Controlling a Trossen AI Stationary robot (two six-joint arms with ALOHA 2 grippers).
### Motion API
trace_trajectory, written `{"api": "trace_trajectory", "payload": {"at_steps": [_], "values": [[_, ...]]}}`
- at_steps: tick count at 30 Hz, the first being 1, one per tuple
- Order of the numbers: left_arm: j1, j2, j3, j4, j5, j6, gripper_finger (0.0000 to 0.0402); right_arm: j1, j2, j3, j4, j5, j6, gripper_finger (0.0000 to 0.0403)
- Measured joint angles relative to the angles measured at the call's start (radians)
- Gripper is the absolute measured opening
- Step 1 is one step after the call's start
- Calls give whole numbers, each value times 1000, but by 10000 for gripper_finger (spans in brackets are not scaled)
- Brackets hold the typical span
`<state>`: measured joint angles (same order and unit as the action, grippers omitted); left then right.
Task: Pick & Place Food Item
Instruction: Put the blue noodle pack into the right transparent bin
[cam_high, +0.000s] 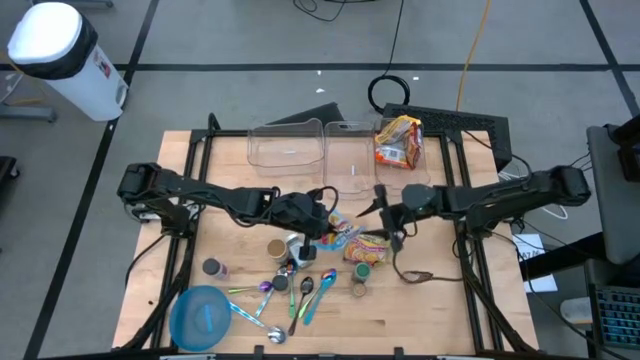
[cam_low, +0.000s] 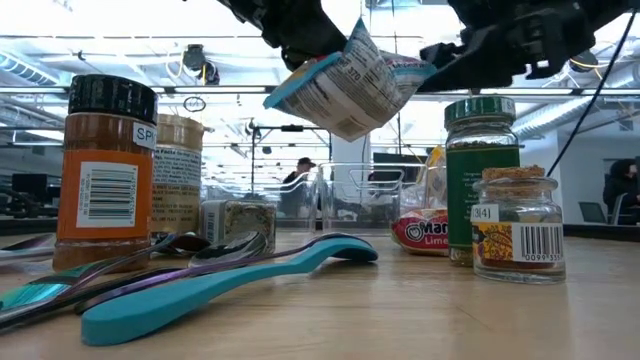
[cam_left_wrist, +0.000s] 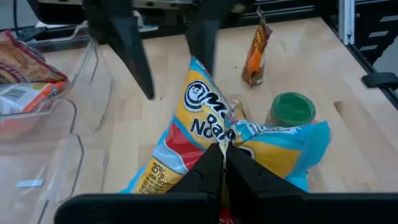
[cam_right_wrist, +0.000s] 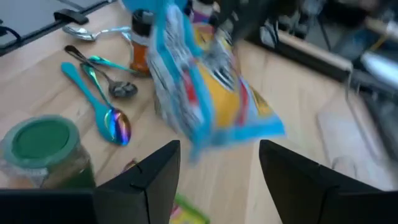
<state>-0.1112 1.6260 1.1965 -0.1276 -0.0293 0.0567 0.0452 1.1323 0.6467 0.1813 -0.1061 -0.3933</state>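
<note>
A blue and yellow noodle packet (cam_left_wrist: 205, 118) hangs in the air over the table's middle; it also shows in the high view (cam_high: 341, 234) and the low view (cam_low: 345, 85). My left gripper (cam_left_wrist: 224, 163) is shut on it. My right gripper (cam_right_wrist: 217, 168) is open just to the packet's right (cam_high: 385, 215), fingers pointing toward the packet (cam_right_wrist: 205, 99) and touching nothing. A second, orange and yellow packet (cam_high: 366, 249) lies flat on the table below them. My left gripper pinches the packet's creased middle between its two fingers. The fingers come from the table's left, slanting down. The packet is lifted clear of the table and sticks out tilted beyond the fingers toward my right gripper.
Three clear bins (cam_high: 290, 148) stand at the back; the right one holds a snack bag (cam_high: 398, 140). A green-lidded jar (cam_left_wrist: 290, 109), spice jars (cam_low: 108, 170), several spoons (cam_high: 300, 295) and a blue bowl (cam_high: 203, 318) crowd the near middle.
</note>
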Motion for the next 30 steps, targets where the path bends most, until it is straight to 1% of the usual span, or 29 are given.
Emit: {"api": "trace_trajectory", "payload": {"at_steps": [5, 7, 9, 12, 16, 20, 22, 24, 26, 30], "values": [[0, 0, 0, -10, -2, 0, 4, 22, 31, 0, 75, 5, -115, 212], [0, 0, 0, -9, -3, 0, 9, 23, 30, 0, 82, 5, -129, 207], [0, 0, 0, -10, -3, 0, 17, 22, 30, 0, 78, 8, -147, 193], [0, 0, 0, -9, -5, 0, 16, 22, 26, 0, 68, 42, -171, 157], [0, 0, 0, -9, -6, -2, 5, 22, 27, 0, 45, 90, -206, 93], [0, 0, 0, -7, -27, -2, 21, 22, 19, 0, 51, 105, -222, 27], [0, 0, 0, -4, -40, -2, 29, 22, 17, 0, 59, 106, -231, 8], [-9, 0, 0, 6, -84, -2, 39, 22, 4, 0, 54, 106, -229, 8], [-22, 0, 0, 9, -154, 5, 56, 22, -7, 0, 62, 108, -223, 11], [-55, 0, 0, 37, -360, 21, 106, 22, -62, 0, 25, 110, -198, 3]]}}
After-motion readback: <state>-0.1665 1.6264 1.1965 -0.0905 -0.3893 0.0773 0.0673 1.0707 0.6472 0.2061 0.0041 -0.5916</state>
